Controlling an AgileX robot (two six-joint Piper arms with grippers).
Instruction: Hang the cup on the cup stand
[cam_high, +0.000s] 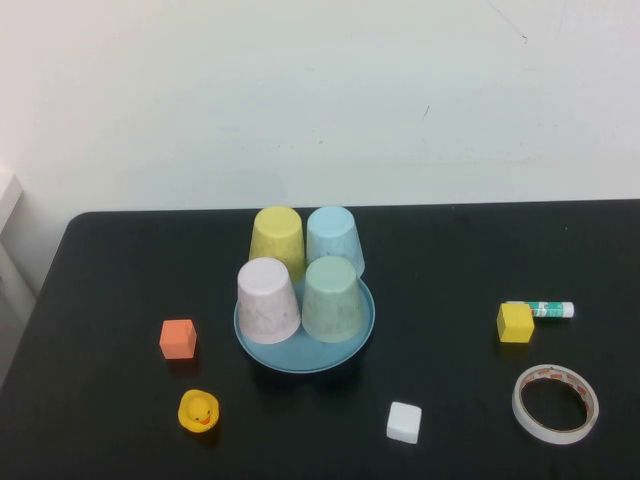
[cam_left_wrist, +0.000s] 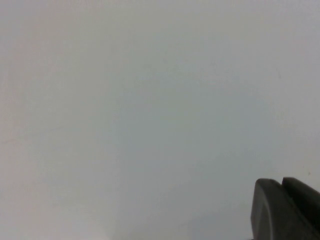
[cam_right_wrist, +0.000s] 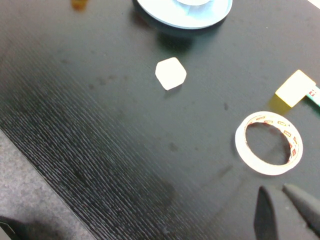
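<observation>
The pale mint-green cup (cam_high: 333, 298) stands upside down on the front right of the blue cup stand (cam_high: 300, 362), next to a pale pink cup (cam_high: 268, 298). A yellow cup (cam_high: 277, 240) and a light blue cup (cam_high: 335, 238) stand upside down behind them. The cups hide the stand's pegs and cap. Neither arm shows in the high view. My left gripper (cam_left_wrist: 281, 182) is shut and faces a bare pale wall. My right gripper (cam_right_wrist: 277, 189) is shut and empty above the table near the tape roll (cam_right_wrist: 269, 143). The stand's rim (cam_right_wrist: 165, 15) shows far from it.
An orange cube (cam_high: 178, 338) and a yellow duck (cam_high: 198, 410) lie left of the stand. A white cube (cam_high: 404, 421) lies in front of it on the right. A yellow cube (cam_high: 515, 322), a glue stick (cam_high: 548, 309) and the tape roll (cam_high: 555, 402) lie at the right.
</observation>
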